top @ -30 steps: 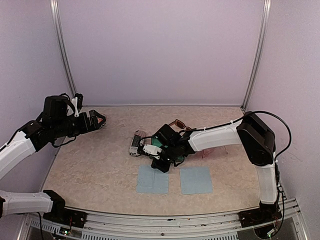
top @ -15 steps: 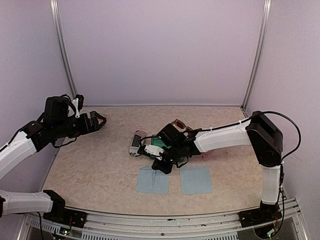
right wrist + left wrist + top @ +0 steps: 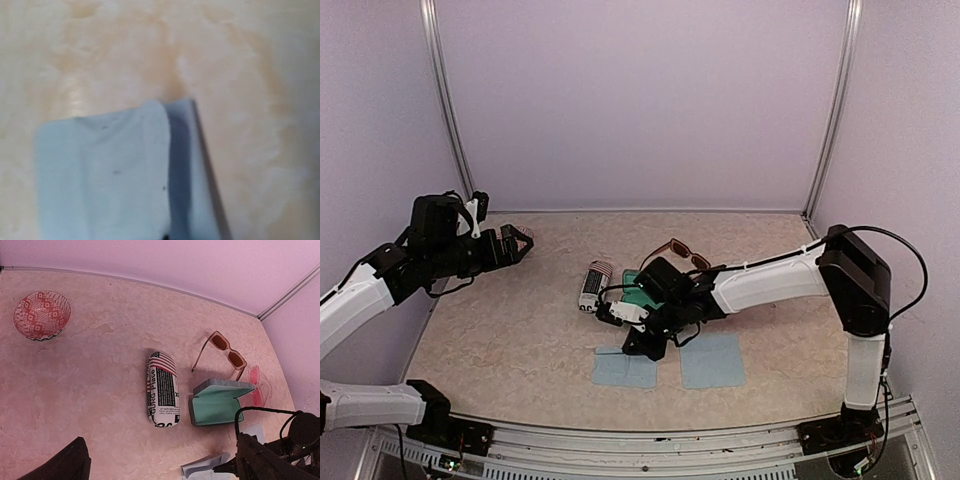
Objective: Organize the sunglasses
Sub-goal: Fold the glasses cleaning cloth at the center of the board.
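The brown sunglasses [image 3: 227, 351] lie unfolded on the table behind the open teal case [image 3: 220, 402]; the top view shows them [image 3: 682, 252] beyond my right arm. The pink sunglasses [image 3: 257, 387] lie right of the case. My right gripper [image 3: 642, 348] is low over the left blue cloth [image 3: 620, 368] and shut on its far edge, which is lifted and folded over [image 3: 100, 175]. My left gripper [image 3: 518, 240] hovers open at the far left, holding nothing, well away from both pairs; its dark fingers [image 3: 60, 465] frame the left wrist view.
A striped black-and-white pouch [image 3: 162, 389] lies left of the case. A red patterned bowl [image 3: 42, 315] sits near the back left corner. A second blue cloth [image 3: 712, 360] lies flat to the right of the first. Walls close in the table on three sides.
My right gripper has moved nearer, and slightly up, from the far edge of the left cloth, whose far edge now stands lifted. The left arm has hardly moved.
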`<state>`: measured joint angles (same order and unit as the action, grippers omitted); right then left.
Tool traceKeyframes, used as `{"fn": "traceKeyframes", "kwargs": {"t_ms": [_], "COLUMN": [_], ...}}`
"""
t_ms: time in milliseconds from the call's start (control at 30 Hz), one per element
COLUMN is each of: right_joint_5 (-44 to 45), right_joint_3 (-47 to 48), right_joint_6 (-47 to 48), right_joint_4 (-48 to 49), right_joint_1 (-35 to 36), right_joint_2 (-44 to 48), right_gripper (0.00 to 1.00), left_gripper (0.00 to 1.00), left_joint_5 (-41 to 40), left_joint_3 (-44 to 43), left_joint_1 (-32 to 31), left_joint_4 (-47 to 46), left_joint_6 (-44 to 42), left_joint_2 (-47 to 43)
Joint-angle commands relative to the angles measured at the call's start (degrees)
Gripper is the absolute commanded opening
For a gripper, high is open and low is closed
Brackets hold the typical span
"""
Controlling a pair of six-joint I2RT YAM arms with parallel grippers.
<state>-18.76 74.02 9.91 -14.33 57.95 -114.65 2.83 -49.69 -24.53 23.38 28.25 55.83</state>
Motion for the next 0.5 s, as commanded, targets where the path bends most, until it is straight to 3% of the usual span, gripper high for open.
{"fn": "traceKeyframes", "kwargs": {"t_ms": [0, 467], "right_joint_5": [-3.1, -4.2], "right_joint_3": [-1.2, -2.3], "right_joint_6": [-1.9, -4.5], "right_joint_4": [0.4, 0.5], "right_joint_1": [1.3, 3.5], "right_joint_2": [2.2, 2.3], "right_gripper": [0.00, 0.00], "left_gripper": [0.99, 0.99], "left_joint_5": [0.6, 1.0], "left_joint_3": [1.1, 1.9], "left_joint_1": [-0.2, -0.2], "left_joint_4": [-1.5, -1.8], "left_joint_6": [-0.4, -0.6], "left_joint_2": [-0.2, -0.8]}}
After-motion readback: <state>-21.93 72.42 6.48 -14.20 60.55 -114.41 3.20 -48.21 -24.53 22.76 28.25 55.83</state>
